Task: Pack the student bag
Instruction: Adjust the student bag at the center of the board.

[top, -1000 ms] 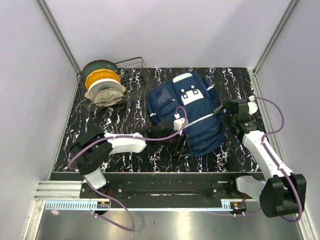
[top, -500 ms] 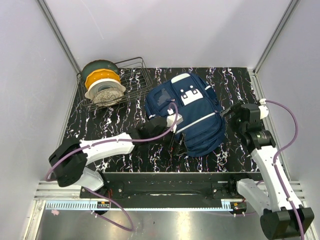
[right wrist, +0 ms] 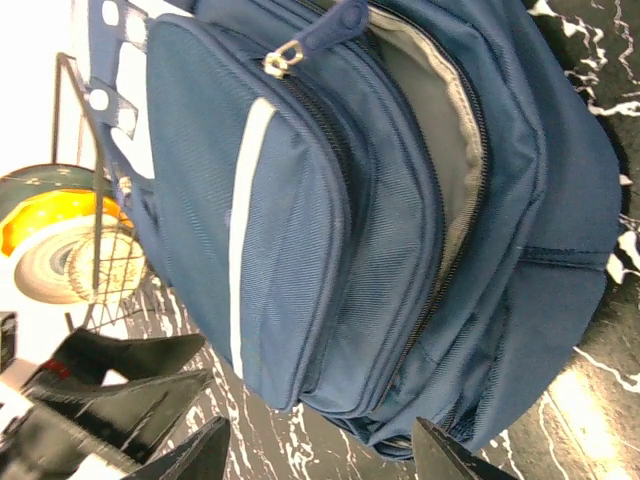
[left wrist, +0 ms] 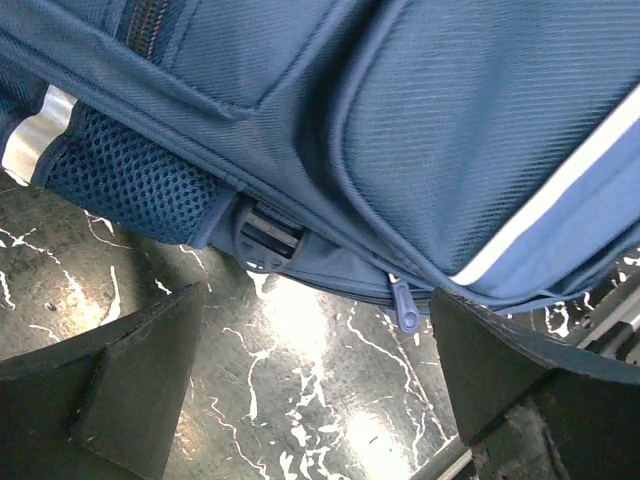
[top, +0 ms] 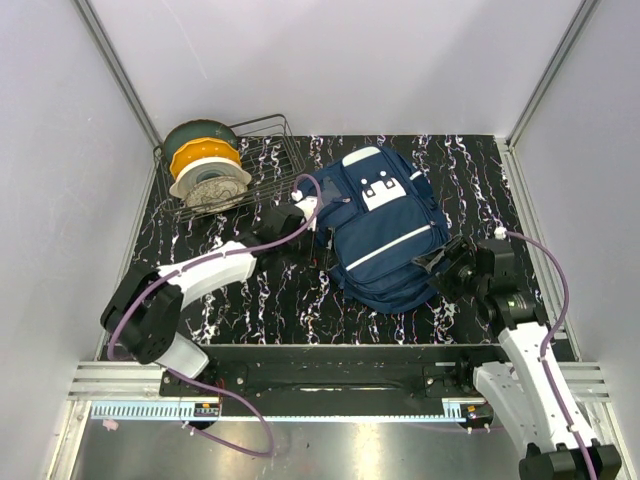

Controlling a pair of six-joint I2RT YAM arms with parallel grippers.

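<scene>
We have swung our left gripper from the bag's near side to its far left edge. Our right gripper has moved slightly nearer beside the bag's right side, and the bag's left edge has shifted right.

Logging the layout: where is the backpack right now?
Top view: the backpack lies mid-table, right of the wire rack, between the left gripper and right gripper.

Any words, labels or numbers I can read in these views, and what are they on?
No legible text in any view.
White patch on the navy blue fabric backpack: small dark marks, too small to read.
Pale blue strip at the bottom of the top view: fine marks, too small to read.
</scene>
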